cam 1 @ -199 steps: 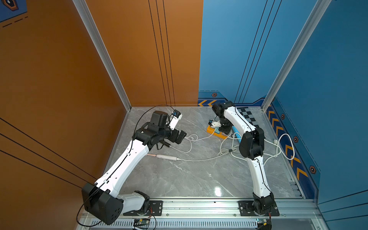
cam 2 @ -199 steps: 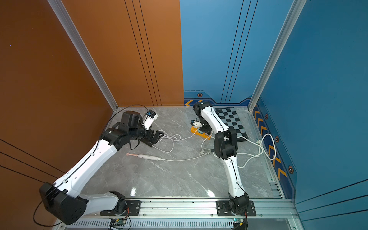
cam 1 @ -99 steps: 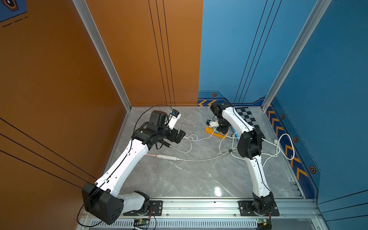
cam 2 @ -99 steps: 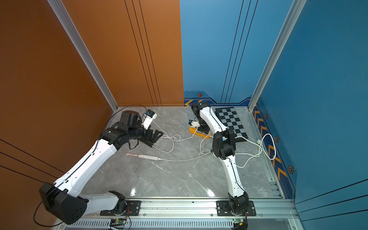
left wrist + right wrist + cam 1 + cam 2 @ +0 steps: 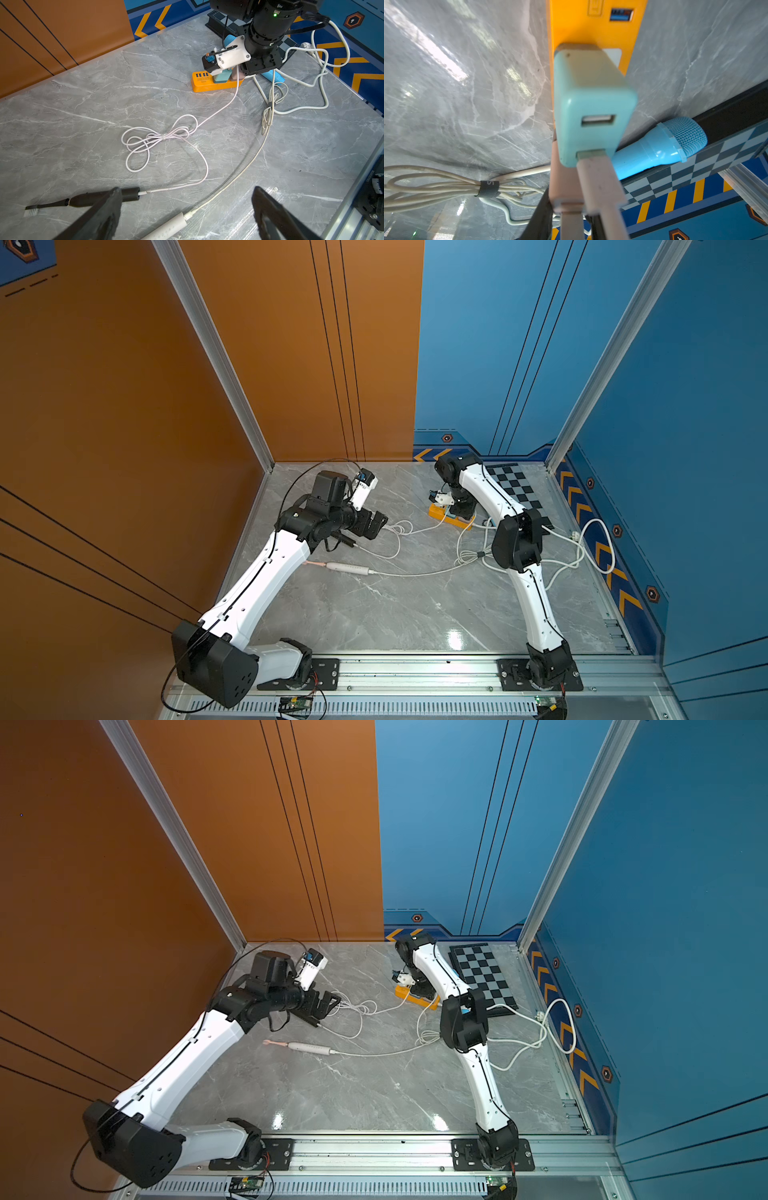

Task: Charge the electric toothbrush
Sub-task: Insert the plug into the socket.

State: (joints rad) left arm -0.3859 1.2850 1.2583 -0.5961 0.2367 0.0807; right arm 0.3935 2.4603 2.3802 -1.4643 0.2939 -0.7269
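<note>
A white toothbrush [image 5: 349, 568] lies flat on the grey table [image 5: 395, 614], its cable [image 5: 415, 573] attached.

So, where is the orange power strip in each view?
In a top view: orange power strip, far centre, left of the checkered board.
In a top view: same spot.
Left wrist: strip beyond the coiled cable.
Right wrist: strip under the mint charger.
Shared landmark: the checkered board.

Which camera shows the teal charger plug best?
The right wrist view: the charger plug fills the frame, one USB socket free, one holding a cable. The left wrist view shows it small, partly hidden. In both top views it barely shows.
</note>
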